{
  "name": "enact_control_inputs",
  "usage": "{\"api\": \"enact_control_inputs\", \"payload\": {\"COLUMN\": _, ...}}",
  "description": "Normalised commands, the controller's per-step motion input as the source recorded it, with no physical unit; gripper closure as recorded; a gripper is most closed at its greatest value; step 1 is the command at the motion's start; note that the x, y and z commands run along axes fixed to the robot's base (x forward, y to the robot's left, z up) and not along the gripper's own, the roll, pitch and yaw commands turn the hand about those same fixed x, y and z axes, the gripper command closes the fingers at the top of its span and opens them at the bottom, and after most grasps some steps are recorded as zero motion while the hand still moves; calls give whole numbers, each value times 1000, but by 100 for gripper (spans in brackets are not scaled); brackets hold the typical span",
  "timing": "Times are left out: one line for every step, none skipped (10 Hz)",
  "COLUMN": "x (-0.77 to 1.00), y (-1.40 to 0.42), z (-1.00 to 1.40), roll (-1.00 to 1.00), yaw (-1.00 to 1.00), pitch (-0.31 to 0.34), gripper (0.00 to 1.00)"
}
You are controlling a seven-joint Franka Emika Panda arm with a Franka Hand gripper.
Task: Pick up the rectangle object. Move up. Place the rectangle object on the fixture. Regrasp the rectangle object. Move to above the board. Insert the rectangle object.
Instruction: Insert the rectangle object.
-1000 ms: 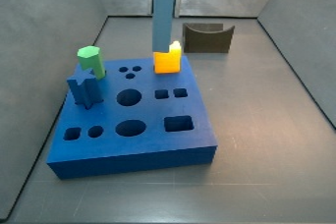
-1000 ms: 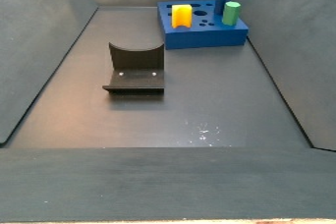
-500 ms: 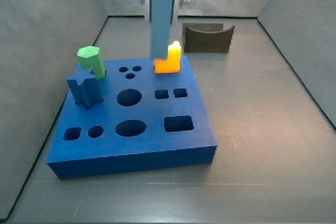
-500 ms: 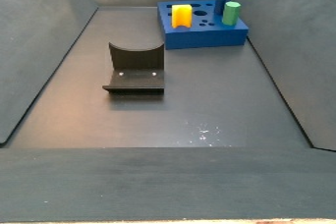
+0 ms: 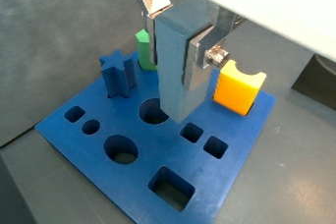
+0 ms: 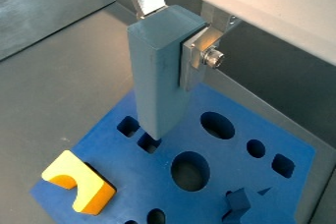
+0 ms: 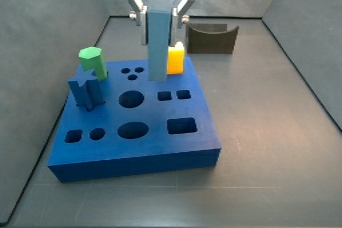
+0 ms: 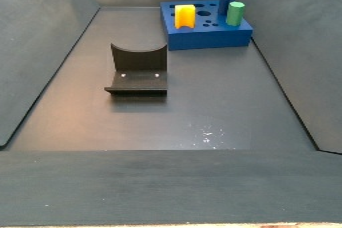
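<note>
Gripping rectangle object (image 7: 159, 38), tool (image 7: 158, 8) vert.

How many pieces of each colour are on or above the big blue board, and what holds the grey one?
Grey-blue: 1, the bar, upright above the board, held by the end effector
Yellow: 1, the block
Green: 1, the peg
Dark blue: 1, the notched peg
Total: 4
</note>
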Motion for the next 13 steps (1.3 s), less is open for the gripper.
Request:
{"api": "enact_control_inputs", "payload": {"x": -20, "y": -560, "z": -183, "roll": -57, "yaw": -34, "pitch": -6, "gripper": 100}}
{"api": "enact_control_inputs", "payload": {"x": -103, "y": -486, "z": -197, "roll": -177, "yaw": 0, "pitch": -109, "gripper": 100}}
{"api": "enact_control_inputs", "payload": {"x": -94, "y": -417, "z": -146, "roll": -209, "yaw": -71, "pitch": -203, "gripper": 100}}
{"api": "enact_control_inputs", "payload": {"x": 77, "y": -234, "z": -77, "roll": -143, "yaw": -766, "pitch": -151, "gripper": 100}}
{"api": "enact_control_inputs", "payload": {"x": 0, "y": -17, "z": -97, "roll": -183, "yaw": -991, "pitch": -211, "gripper": 100}}
{"api": "enact_control_inputs", "payload": {"x": 0, "y": -9, "z": -120, "roll": -183, "yaw": -983, "pitch": -249, "gripper": 100}}
{"api": "enact_control_inputs", "payload": {"x": 249, "y": 77, "z": 0, "roll": -109, "yaw": -531, "pitch": -120, "gripper": 100}}
{"api": "enact_control_inputs", "payload": {"x": -77, "y": 0, "z": -29, "roll": 0, "yaw": 0, "pitch": 0, "gripper": 100}}
{"api": "enact_control_inputs", "payload": {"x": -69, "y": 114, "z": -494, "roll": 157, "yaw": 69, "pitch": 206, "gripper": 100}}
{"api": "enact_control_inputs", "payload": {"x": -166, "y": 274, "z": -311, "roll": 191, "yaw": 71, "pitch": 291, "gripper": 100}}
{"api": "enact_control_inputs", "payload": {"x": 40, "y": 11, "z": -166, "roll": 200, "yaw": 34, "pitch": 377, "gripper": 100}}
{"api": "enact_control_inputs", "payload": {"x": 0, "y": 17, "z": 0, "roll": 0, "yaw": 0, "pitch": 0, "gripper": 100}}
{"api": "enact_control_inputs", "payload": {"x": 0, "y": 120, "z": -74, "roll": 54, "yaw": 103, "pitch": 86, "gripper": 100}}
